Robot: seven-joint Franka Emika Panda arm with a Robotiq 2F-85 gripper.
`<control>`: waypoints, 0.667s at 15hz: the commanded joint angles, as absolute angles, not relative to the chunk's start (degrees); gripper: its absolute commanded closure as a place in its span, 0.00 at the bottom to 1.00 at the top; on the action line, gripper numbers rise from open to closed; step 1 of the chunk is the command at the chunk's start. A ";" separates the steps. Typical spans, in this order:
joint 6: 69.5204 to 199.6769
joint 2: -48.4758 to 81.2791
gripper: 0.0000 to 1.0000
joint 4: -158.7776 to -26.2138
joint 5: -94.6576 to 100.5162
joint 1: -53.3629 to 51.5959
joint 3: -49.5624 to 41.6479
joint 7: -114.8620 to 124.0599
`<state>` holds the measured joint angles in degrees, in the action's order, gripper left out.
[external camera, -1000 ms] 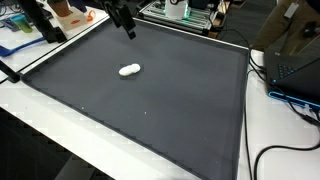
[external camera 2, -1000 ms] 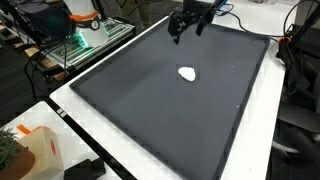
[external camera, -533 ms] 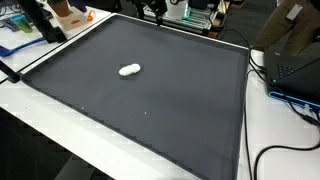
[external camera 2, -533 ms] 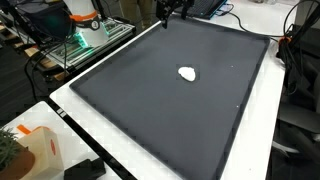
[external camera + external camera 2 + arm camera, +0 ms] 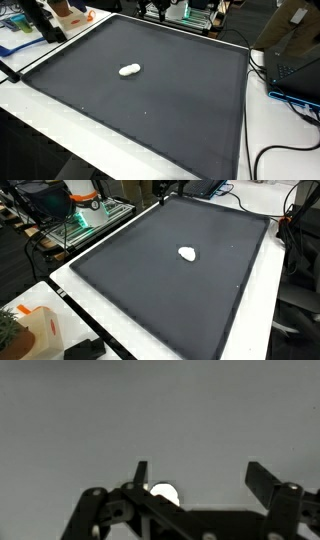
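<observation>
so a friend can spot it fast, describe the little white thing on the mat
Find the big dark grey mat that covers most of the white table. Toward its far side lies a small, rounded white lump. It is the one bright thing on the dark surface.

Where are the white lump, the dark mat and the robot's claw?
white lump (image 5: 130, 70), exterior view, its middle.
dark mat (image 5: 170, 115), exterior view, a bare patch.
gripper (image 5: 200, 473), wrist view, midway between its fingertips.
</observation>
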<state>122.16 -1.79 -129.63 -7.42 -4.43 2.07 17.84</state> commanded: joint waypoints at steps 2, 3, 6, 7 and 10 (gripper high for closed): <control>131.88 -8.60 0.00 -139.74 -7.25 -4.46 3.59 18.51; 134.14 -11.74 0.00 -143.38 -7.11 -4.54 3.95 18.02; 131.84 -20.57 0.00 -149.77 -13.23 -5.65 2.89 5.28; 130.27 -23.48 0.00 -150.59 -13.28 -5.64 2.04 1.85; 130.81 -20.42 0.00 -148.13 -12.03 -4.92 2.99 4.18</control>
<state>130.93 -20.48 -148.23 -12.03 -5.04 2.89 4.17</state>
